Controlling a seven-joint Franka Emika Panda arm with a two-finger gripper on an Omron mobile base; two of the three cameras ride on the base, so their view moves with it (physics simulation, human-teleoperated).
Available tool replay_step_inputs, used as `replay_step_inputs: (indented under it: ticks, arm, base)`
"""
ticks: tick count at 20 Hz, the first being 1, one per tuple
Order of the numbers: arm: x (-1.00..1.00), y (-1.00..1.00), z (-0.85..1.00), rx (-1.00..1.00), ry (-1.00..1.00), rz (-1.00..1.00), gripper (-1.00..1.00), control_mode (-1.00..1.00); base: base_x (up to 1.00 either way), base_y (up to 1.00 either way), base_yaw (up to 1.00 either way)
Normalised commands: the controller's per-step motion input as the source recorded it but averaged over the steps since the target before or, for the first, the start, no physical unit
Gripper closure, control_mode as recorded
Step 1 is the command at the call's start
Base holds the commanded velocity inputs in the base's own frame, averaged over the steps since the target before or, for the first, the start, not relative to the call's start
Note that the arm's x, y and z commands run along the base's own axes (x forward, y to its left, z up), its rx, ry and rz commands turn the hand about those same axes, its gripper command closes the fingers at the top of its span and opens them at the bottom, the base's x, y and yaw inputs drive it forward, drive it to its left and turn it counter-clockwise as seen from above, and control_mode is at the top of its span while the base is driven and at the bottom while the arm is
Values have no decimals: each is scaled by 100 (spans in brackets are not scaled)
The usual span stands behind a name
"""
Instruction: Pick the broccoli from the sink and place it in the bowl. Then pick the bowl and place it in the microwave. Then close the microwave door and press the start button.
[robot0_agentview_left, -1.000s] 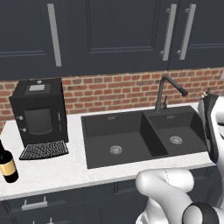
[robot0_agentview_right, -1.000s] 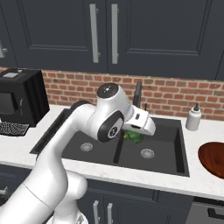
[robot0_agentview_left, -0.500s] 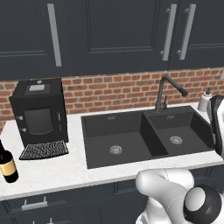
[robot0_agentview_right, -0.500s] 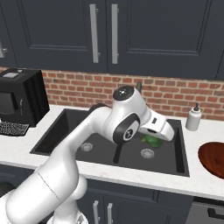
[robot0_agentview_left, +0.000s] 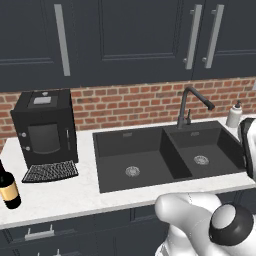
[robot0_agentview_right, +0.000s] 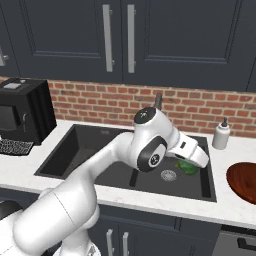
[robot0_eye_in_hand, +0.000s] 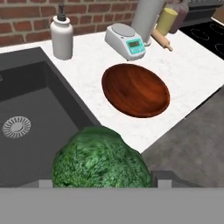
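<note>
The bright green broccoli (robot0_eye_in_hand: 100, 159) sits between the fingertips of my gripper (robot0_eye_in_hand: 103, 181), which is shut on it. In the right base view the broccoli (robot0_agentview_right: 187, 167) hangs under the white hand over the right basin of the dark sink (robot0_agentview_right: 90, 150), near its right wall. The reddish-brown bowl (robot0_eye_in_hand: 135, 89) lies empty on the white counter right of the sink (robot0_eye_in_hand: 26, 87), ahead of the hand; its edge shows as the bowl (robot0_agentview_right: 245, 181) at the frame's right. The sink (robot0_agentview_left: 130, 155) holds nothing else. The microwave and its door are out of view.
A white soap bottle (robot0_eye_in_hand: 61, 37) stands at the sink's back right corner. A kitchen scale (robot0_eye_in_hand: 125, 40) and a rolling pin (robot0_eye_in_hand: 162, 38) lie behind the bowl. The black faucet (robot0_agentview_left: 190, 102) rises behind the basins. A coffee machine (robot0_agentview_left: 44, 130) and a wine bottle (robot0_agentview_left: 7, 187) are at the left.
The arm has swung to the right, carrying the broccoli across the right basin toward the counter side where the bowl lies.
</note>
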Motion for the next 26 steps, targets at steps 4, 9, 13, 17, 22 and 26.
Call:
replay_step_inputs:
  ticks: [4,9,13,17,22,26]
  arm:
    - [0,-50,2,0,2,0,100,-100]
    - [0,-40,0,0,3,7,100,-100]
    - [4,-45,-1,0,0,10,100,-100]
    - [10,-39,-7,0,0,8,100,-100]
    - [9,-35,-9,0,0,6,100,-100]
    - [7,-19,-6,0,0,1,100,-100]
  base:
    - [0,0,0]
    - [0,0,0]
    - [0,0,0]
    - [0,0,0]
    - [0,0,0]
    - [0,0,0]
